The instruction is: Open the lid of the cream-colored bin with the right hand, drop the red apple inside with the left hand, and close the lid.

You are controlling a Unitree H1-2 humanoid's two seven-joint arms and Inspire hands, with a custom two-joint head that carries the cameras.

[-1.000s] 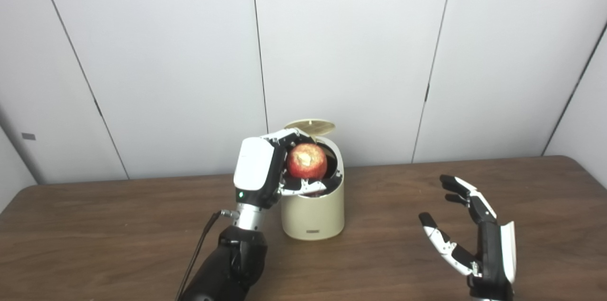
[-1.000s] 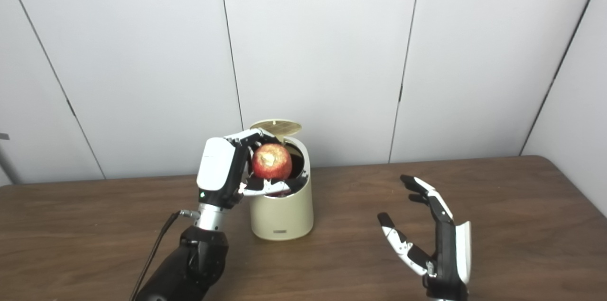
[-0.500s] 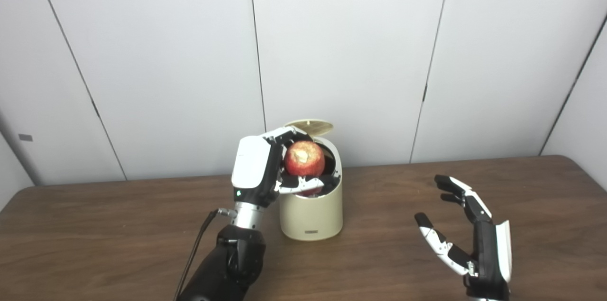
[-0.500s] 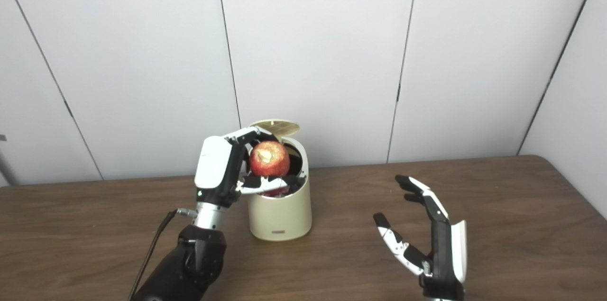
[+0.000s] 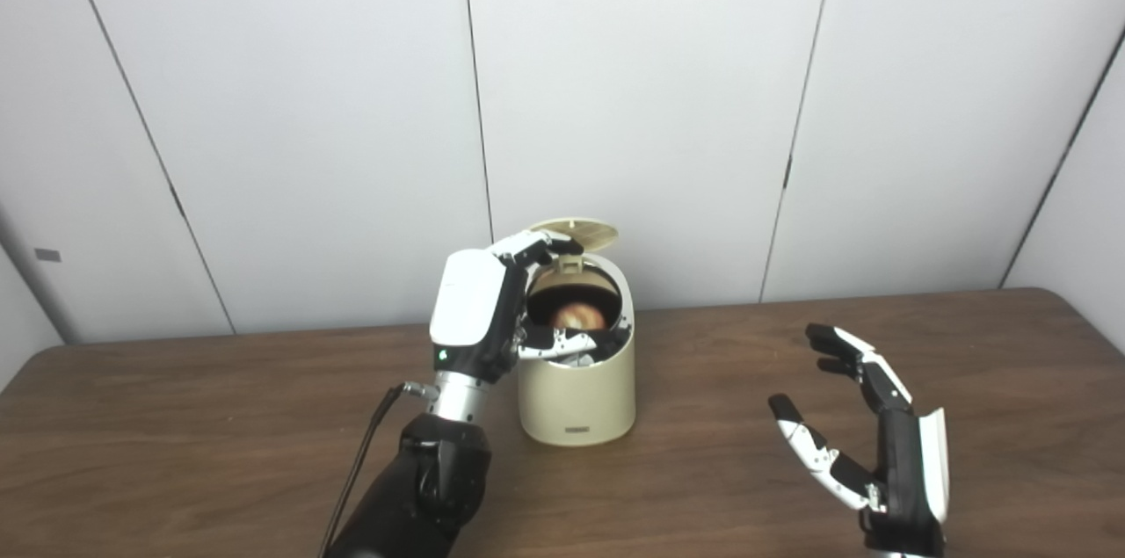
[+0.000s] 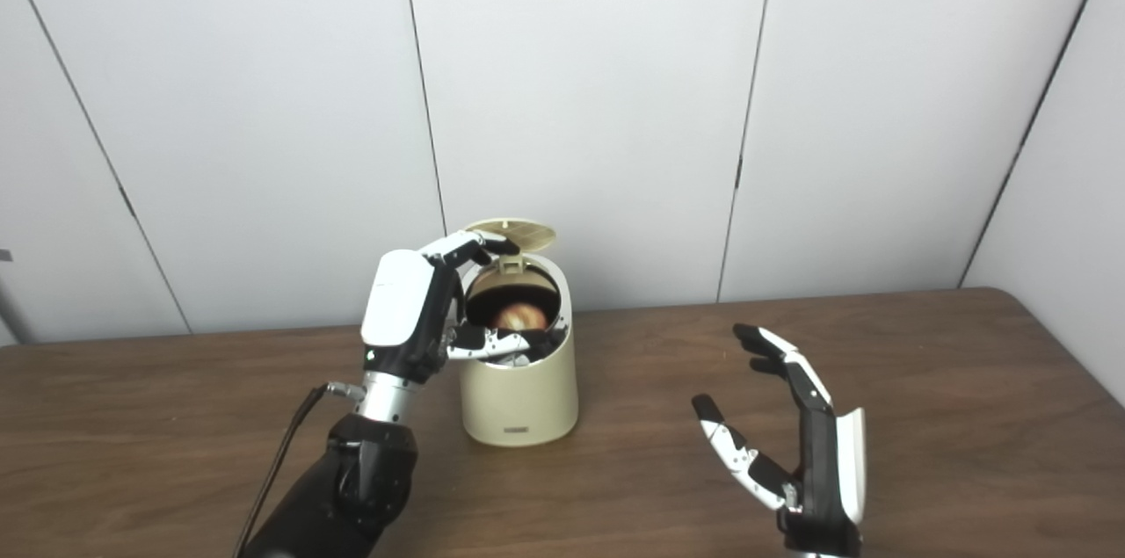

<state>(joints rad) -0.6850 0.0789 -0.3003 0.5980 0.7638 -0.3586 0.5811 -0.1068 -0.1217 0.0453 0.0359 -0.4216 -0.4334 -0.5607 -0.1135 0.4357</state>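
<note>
While the white paneled wall (image 5: 668,101) is filling the background, the brown wooden counter (image 5: 721,488) is stretching across the lower part of both views. Near its middle, the cream-colored bin (image 5: 576,378) is standing upright, and its round lid (image 5: 576,233) is tilting up and back from the rear rim, leaving the mouth uncovered. The left hand (image 5: 479,312) is hovering against the bin's left side at rim height, white back facing the camera; its fingers (image 5: 540,247) are reaching over the top of the opening and its thumb is lying across the front of the rim, spread apart and gripping nothing. The right hand (image 5: 879,435) is waiting well to the right of the bin, raised above the counter, palm turned toward the bin, with its fingers and thumb splayed wide and nothing between them. The red apple (image 5: 578,316) is dropping down into the dark opening of the bin, below the rim, with only its pale upper part showing.
</note>
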